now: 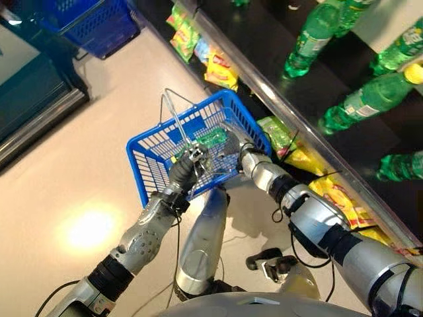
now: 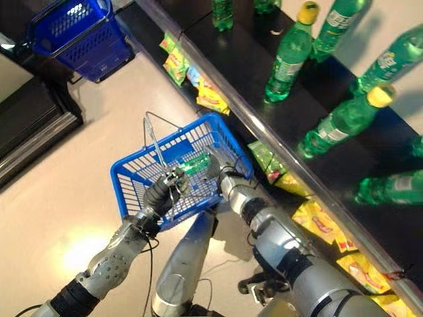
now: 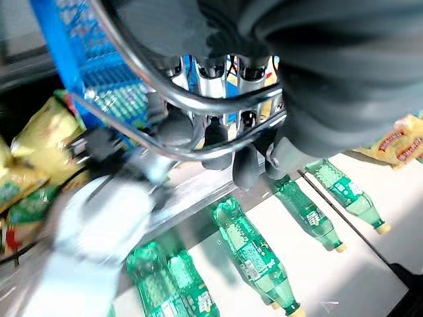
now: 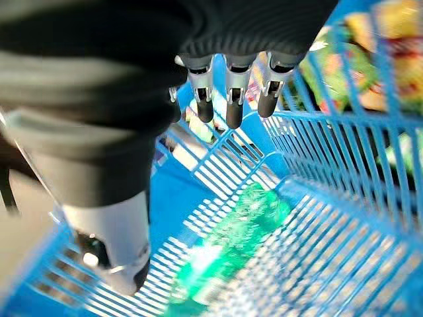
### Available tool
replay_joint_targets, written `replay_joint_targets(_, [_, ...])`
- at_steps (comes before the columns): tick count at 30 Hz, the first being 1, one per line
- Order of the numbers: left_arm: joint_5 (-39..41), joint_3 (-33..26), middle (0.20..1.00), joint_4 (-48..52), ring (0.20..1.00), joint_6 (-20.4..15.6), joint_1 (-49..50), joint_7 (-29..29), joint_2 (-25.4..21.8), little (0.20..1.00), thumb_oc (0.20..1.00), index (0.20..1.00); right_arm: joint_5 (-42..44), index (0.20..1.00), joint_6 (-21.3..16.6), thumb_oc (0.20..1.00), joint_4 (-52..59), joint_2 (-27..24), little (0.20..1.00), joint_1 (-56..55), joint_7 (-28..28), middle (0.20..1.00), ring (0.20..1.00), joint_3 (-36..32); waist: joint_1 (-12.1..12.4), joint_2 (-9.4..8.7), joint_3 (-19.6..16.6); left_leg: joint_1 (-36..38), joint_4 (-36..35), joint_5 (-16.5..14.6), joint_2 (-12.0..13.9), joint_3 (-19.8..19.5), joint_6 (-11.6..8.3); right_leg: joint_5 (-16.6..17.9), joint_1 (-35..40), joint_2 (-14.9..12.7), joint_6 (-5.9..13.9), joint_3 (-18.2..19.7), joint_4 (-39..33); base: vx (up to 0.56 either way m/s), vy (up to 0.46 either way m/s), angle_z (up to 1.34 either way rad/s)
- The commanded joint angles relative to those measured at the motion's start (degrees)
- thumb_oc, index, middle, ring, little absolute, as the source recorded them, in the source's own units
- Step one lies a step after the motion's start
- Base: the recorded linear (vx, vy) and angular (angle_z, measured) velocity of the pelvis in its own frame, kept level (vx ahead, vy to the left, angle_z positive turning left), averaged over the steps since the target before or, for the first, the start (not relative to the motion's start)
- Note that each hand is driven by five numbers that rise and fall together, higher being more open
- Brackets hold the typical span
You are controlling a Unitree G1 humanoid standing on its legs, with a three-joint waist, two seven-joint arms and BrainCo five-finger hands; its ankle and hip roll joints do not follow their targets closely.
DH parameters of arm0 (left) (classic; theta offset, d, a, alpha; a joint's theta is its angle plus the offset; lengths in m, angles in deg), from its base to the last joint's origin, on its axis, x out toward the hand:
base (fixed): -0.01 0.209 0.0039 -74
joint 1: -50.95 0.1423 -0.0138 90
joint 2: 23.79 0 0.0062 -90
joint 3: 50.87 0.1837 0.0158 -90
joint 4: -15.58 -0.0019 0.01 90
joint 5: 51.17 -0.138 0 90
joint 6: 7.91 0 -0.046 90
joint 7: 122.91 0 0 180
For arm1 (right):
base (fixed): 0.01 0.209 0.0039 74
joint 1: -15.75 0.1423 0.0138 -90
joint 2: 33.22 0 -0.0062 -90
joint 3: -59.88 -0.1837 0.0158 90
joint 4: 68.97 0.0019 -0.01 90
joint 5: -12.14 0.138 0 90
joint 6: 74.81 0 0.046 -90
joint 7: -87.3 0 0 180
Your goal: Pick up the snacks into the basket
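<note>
Closest in, the left hand point(image 1: 187, 166) sits around the middle of the frame with its fingers curled tight round the wire handle point(image 3: 198, 105) of the blue basket point(image 1: 151, 153). The right hand point(image 1: 232, 146) is down inside the basket with its fingers point(image 4: 228, 109) hanging straight and loose, holding nothing. A green bottle lies on the basket floor just below them. Further off, yellow and green snack packs point(image 1: 221, 69) line the shelf edge, green bottles point(image 1: 317, 36) stand above, and a second blue basket point(image 2: 82, 33) sits upper left.
</note>
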Motion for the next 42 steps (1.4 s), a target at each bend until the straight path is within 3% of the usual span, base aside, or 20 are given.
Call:
replay_joint_targets(1, [-6.7, -6.3, 0.2, 8.6, 0.2, -8.6, 2.2, 1.7, 3.2, 0.2, 0.2, 0.2, 9.8, 1.0, -6.7, 1.0, 12.1, 0.3, 1.0, -8.4, 0.9, 1.0, 1.0, -1.9, -0.7, 0.02, -3.6, -0.3, 3.2, -4.0, -1.3, 3.7, 4.46, 9.2, -3.6, 1.4, 0.23, -0.3, -1.0, 0.05, 0.108, -0.39])
replay_joint_targets(2, [-6.9, -9.6, 0.2, 6.4, 0.2, -9.6, 5.3, 1.0, 3.5, 0.2, 0.2, 0.2, 12.8, 1.0, -8.6, 1.0, 21.5, -3.0, 1.0, -16.8, -1.6, 1.0, 1.0, -1.3, -2.5, -1.09, -4.3, 1.7, 2.3, -4.1, -0.7, 4.5, 4.36, 9.8, -2.3, 1.6, 0.4, 0.3, -2.3, 0.05, 0.067, -0.39])
replay_joint_targets(6, [-7.6, -13.7, 0.2, 1.9, 0.2, -10.4, 8.5, 1.0, 4.8, 0.2, 0.2, 0.2, 17.7, 1.0, -11.0, 1.0, 27.9, -7.4, 1.0, -25.6, -6.4, 1.0, 1.0, -2.2, -4.9, -2.53, -5.0, 4.9, 0.8, -4.0, -0.4, 5.3, 4.27, 10.8, 0.1, 1.9, 0.62, 1.1, -4.5, 0.06, 0.067, -0.43])
replay_joint_targets(10, [-8.9, -17.0, 0.2, -3.8, 0.2, -10.7, 10.3, 1.7, 7.0, 0.2, 0.2, 0.2, 19.0, 1.0, -12.0, 1.0, 30.3, -12.0, 1.0, -33.1, -11.5, 1.0, 1.0, -2.5, -7.4, -3.75, -6.8, 10.3, -3.4, -3.1, 0.0, 6.9, 4.02, 13.0, 4.3, 3.0, 1.31, 2.0, -9.8, 0.08, 0.051, -0.3])
replay_joint_targets(17, [-14.2, -23.2, 0.2, -13.9, 0.2, -10.7, 10.8, 1.3, 11.3, 0.2, 0.2, 0.2, 19.2, 1.0, -12.3, 1.0, 30.0, -14.0, 1.0, -40.9, -14.2, 1.0, 1.0, -7.6, -11.3, -5.35, -11.0, 18.4, -12.2, -0.9, 0.6, 9.9, 3.51, 16.2, 9.8, 4.8, 2.58, 3.2, -18.3, 0.08, 0.029, -0.31])
replay_joint_targets(22, [-16.5, -26.2, 0.2, -20.8, 0.2, -10.8, 10.9, 1.0, 14.4, 0.2, 0.2, 0.2, 18.5, 1.0, -12.2, 1.0, 29.1, -14.4, 1.0, -43.1, -15.5, 1.0, 1.0, -9.0, -12.9, -5.31, -14.0, 21.8, -17.1, 1.4, 0.6, 12.0, 3.95, 19.4, 11.7, 5.4, 2.25, 3.7, -23.6, 0.03, 0.045, -0.22])
replay_joint_targets(28, [-18.6, -28.8, 0.2, -27.5, 0.2, -10.7, 10.5, 0.7, 16.2, 0.2, 0.2, 0.2, 18.0, 1.0, -12.0, 1.0, 28.3, -15.7, 1.0, -45.4, -17.9, 1.0, 1.0, -9.2, -14.2, -5.64, -16.5, 25.1, -21.1, 2.1, -0.3, 13.4, 3.77, 22.6, 14.1, 6.2, 3.0, 5.1, -29.1, 0.08, 0.05, -0.19])
replay_joint_targets(29, [-20.7, -30.1, 0.2, -32.7, 0.2, -11.0, 10.1, 0.1, 17.6, 0.2, 0.2, 0.2, 16.7, 1.0, -11.9, 1.0, 26.1, -16.2, 1.0, -46.6, -18.4, 1.0, 1.0, -9.8, -15.5, -5.51, -18.4, 28.2, -25.2, 2.8, -1.7, 15.1, 3.9, 25.4, 15.3, 6.2, 3.81, 6.5, -32.4, 0.08, 0.113, -0.2])
replay_joint_targets(31, [-23.2, -30.7, 0.2, -35.5, 0.2, -11.1, 9.9, -0.4, 17.7, 0.2, 0.2, 0.2, 15.7, 1.0, -11.8, 1.0, 24.8, -16.4, 1.0, -47.0, -18.3, 1.0, 1.0, -10.2, -16.1, -5.4, -19.2, 29.6, -27.1, 3.0, -2.6, 16.0, 4.12, 26.8, 15.5, 5.8, 4.23, 7.3, -33.4, 0.1, 0.161, -0.27])
replay_joint_targets(32, [-25.3, -32.0, 0.2, -38.5, 0.2, -11.5, 9.8, -1.5, 18.3, 0.2, 0.2, 0.2, 15.8, 1.0, -11.5, 1.0, 23.7, -16.4, 1.0, -47.6, -18.5, 1.0, 1.0, -10.9, -17.0, -5.26, -19.9, 32.0, -30.0, 3.4, -3.9, 17.3, 4.61, 29.6, 15.3, 5.3, 4.75, 9.4, -33.8, 0.09, 0.146, -0.35])
replay_joint_targets(35, [-27.5, -33.2, 0.2, -41.6, 0.2, -11.8, 9.1, -2.9, 18.3, 0.2, 0.2, 0.2, 16.1, 1.0, -11.2, 1.0, 21.5, -15.9, 1.0, -47.7, -18.2, 1.0, 1.0, -11.7, -18.0, -4.41, -19.9, 34.0, -32.3, 4.3, -4.2, 18.5, 5.23, 30.3, 13.9, 5.6, 4.46, 12.5, -31.7, 0.03, 0.105, -0.78])
replay_joint_targets(36, [-28.8, -33.6, 0.2, -42.4, 0.2, -11.9, 8.8, -3.2, 17.9, 0.2, 0.2, 0.2, 16.2, 1.0, -11.3, 1.0, 20.0, -15.5, 1.0, -47.5, -17.8, 1.0, 1.0, -11.9, -18.3, -4.07, -19.5, 34.5, -33.1, 4.7, -3.9, 18.7, 5.47, 28.8, 12.6, 6.7, 3.66, 14.5, -29.5, -0.02, 0.083, -0.67])
replay_joint_targets(38, [-28.8, -34.4, 0.2, -45.5, 0.2, -12.3, 8.1, -3.7, 17.5, 0.2, 0.2, 0.2, 17.4, 1.0, -11.3, 1.0, 19.3, -15.3, 1.0, -47.8, -18.4, 1.0, 1.0, -12.0, -20.1, -3.66, -19.2, 34.9, -34.4, 6.1, -3.8, 18.4, 5.69, 24.6, 10.2, 14.4, 1.6, 21.6, -27.7, -0.01, 0.041, -0.51])
replay_joint_targets(40, [-28.4, -34.7, 0.2, -47.3, 0.2, -12.4, 7.8, -3.6, 17.3, 0.2, 0.2, 0.2, 19.7, 1.0, -11.5, 1.0, 18.0, -15.1, 1.0, -48.5, -18.8, 1.0, 1.0, -12.1, -21.1, -3.83, -19.4, 34.4, -35.1, 7.1, -4.2, 18.2, 5.69, 20.4, 9.5, 22.3, -0.75, 27.0, -31.0, 0.03, -0.014, -0.13])
replay_joint_targets(42, [-29.3, -35.1, 0.2, -48.0, 0.2, -12.1, 7.9, -3.5, 17.4, 0.2, 0.2, 0.2, 21.8, 1.0, -11.2, 1.0, 18.3, -14.2, 1.0, -49.9, -19.1, 1.0, 1.0, -12.8, -21.1, -4.51, -20.2, 34.4, -34.8, 6.6, -5.1, 18.6, 5.54, 20.3, 10.6, 23.4, -2.3, 27.6, -35.2, 0.04, -0.029, 0.09])
